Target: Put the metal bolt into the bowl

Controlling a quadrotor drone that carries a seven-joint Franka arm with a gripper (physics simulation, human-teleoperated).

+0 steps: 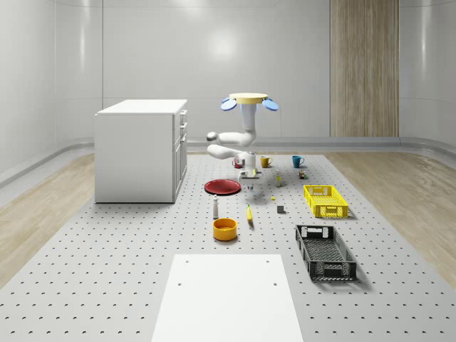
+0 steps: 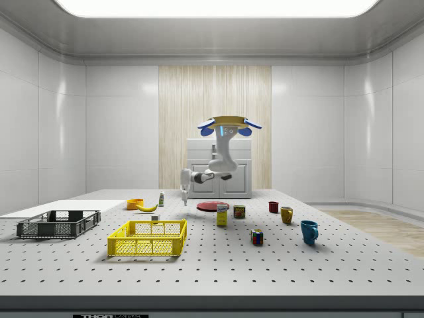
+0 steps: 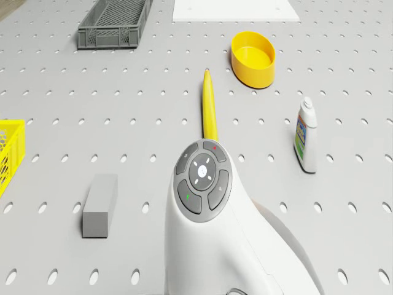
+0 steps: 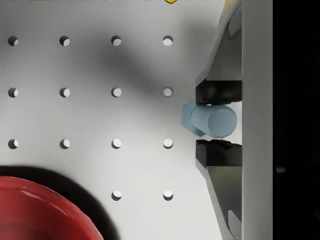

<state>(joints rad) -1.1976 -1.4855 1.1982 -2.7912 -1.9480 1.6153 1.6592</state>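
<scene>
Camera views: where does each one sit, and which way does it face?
Whole-scene: high, off-robot, facing the cabinet; drone hovers over the table.
Side: table-level, crosswise; drone, arm.
Drone: forward-down past the arm at the yellow round bowl.
Wrist: along the end effector, fingers either side of the blue-grey metal bolt.
Shared: red plate in whole-scene, wrist.

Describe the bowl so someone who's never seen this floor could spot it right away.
Start at the white cabinet and go toward the white sheet on the perforated floor. Just before it sits the bowl, beside a small white bottle and a banana. It is the one round, yellow-orange, open container; the crates are rectangular.
</scene>
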